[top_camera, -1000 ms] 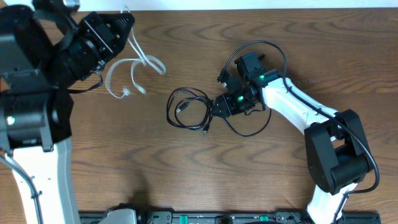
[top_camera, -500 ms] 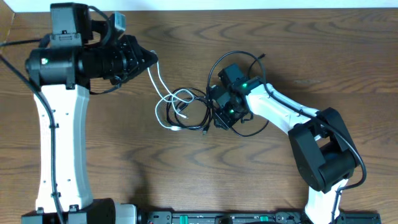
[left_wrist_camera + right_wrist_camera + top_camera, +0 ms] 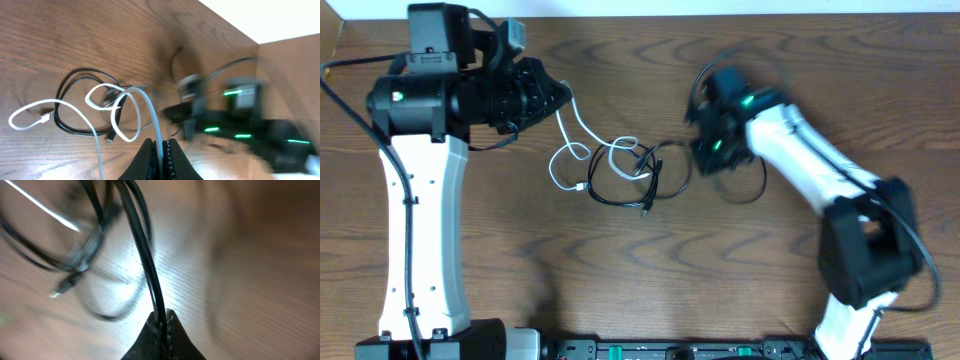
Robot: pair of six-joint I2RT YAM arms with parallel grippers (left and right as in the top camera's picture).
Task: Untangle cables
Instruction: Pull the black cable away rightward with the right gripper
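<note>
The white cable [image 3: 582, 133] runs from my left gripper [image 3: 565, 100] down into loops that cross the black cable [image 3: 616, 201] at mid-table. In the left wrist view my left gripper [image 3: 161, 150] is shut on the white cable [image 3: 150, 107], with the black coil [image 3: 65, 85] lying beyond it. My right gripper [image 3: 700, 150] sits blurred just right of the coil. The right wrist view shows it [image 3: 164, 317] shut on a strand of the black cable [image 3: 145, 255], lifted off the wood. The white cable [image 3: 45, 210] shows as a streak at upper left.
The right arm [image 3: 240, 125] with green lights is a blur on the far side in the left wrist view. A thicker black arm wire [image 3: 755, 180] loops beside the right wrist. The table's far edge [image 3: 640, 14] meets a white wall.
My right gripper has shut on the black cable and just begun to move to the right, with the coil still in place. The left gripper brought the white cable in over the coil, then held still.
</note>
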